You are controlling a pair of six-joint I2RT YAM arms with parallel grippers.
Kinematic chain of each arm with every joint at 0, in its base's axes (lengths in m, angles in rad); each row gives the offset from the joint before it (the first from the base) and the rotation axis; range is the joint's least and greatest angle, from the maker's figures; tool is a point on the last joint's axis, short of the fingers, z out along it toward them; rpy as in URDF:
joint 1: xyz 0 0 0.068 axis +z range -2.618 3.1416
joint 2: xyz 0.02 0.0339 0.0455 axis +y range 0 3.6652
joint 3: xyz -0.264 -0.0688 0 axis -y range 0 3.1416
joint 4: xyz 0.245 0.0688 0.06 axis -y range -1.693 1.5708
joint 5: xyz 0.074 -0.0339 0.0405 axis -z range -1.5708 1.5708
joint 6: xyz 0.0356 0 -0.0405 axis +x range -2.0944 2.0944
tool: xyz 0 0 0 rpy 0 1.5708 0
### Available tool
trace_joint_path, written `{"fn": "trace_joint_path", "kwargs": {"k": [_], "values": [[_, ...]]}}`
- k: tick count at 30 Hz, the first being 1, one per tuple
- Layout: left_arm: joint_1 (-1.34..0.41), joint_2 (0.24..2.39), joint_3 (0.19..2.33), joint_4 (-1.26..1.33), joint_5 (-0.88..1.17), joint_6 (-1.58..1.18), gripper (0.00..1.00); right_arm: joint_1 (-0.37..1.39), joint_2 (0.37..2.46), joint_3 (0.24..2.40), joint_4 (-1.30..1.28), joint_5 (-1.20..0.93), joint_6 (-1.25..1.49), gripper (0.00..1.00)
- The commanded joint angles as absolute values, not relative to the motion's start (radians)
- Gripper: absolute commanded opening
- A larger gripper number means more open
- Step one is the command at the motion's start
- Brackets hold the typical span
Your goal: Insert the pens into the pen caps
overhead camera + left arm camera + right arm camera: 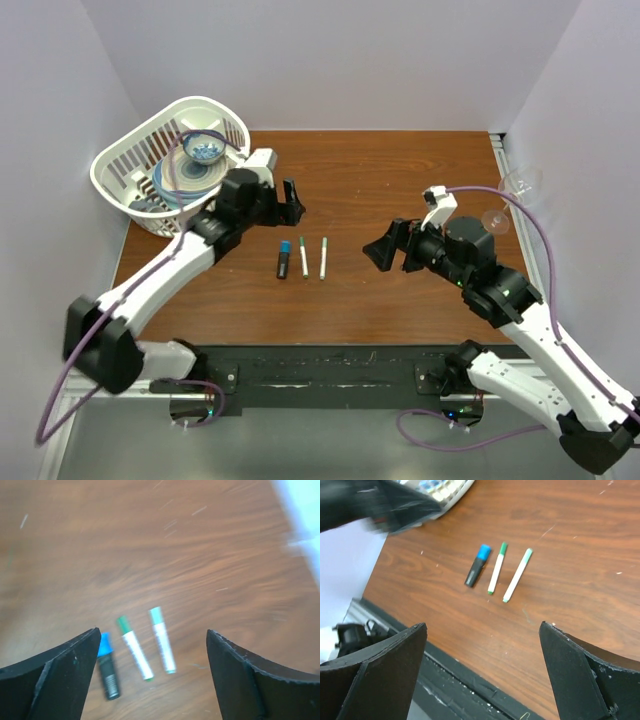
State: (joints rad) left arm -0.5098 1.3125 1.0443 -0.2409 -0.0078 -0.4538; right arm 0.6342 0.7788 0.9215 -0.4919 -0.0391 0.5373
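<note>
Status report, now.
Left hand, right hand open, empty. Three pens side by side on table, apparently capped. Nothing between hands and pens.

**Left wrist view.** The left gripper (pixel 152 632) hung above a brown wooden table (pixel 150 540) marked with fine pale scratches. Its two black fingers (pixel 60 675) occupied the lower corners, spread wide with nothing between them. Three pens lay on the table in the gap, roughly parallel, close together and apart from one another:
- a black pen (pixel 109 676) with a blue cap (pixel 104 645), beside the lower-left finger
- a white pen (pixel 136 652) with a dark green cap (pixel 123 624)
- a second white pen (pixel 164 647) with a paler green cap (pixel 156 614)

All three caps pointed away from the camera. A blurred pale patch (pixel 300 515) filled the upper right corner.
</note>
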Motion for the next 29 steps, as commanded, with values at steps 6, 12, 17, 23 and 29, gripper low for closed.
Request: {"fn": "trace_joint_path", "kwargs": {"k": [6, 12, 17, 23, 29], "values": [[-0.503, 0.899, 0.859, -0.016, 0.380, -0.426, 1.00, 0.635, 0.753, 1.035, -0.571, 0.153, 0.546, 0.99], [-0.503, 0.729, 0.746, 0.075, 0.434, -0.451, 1.00, 0.635, 0.736, 1.042, -0.532, 0.138, 0.560, 0.99], [-0.503, 0.712, 0.706, 0.120, 0.474, -0.485, 1.00, 0.634, 0.744, 1.045, -0.503, 0.114, 0.565, 0.99], [-0.503, 0.706, 0.726, 0.106, 0.463, -0.477, 1.00, 0.635, 0.744, 1.052, -0.497, 0.098, 0.575, 0.99], [-0.503, 0.710, 0.730, 0.114, 0.466, -0.488, 1.00, 0.634, 0.736, 1.051, -0.505, 0.101, 0.581, 0.99]]}}
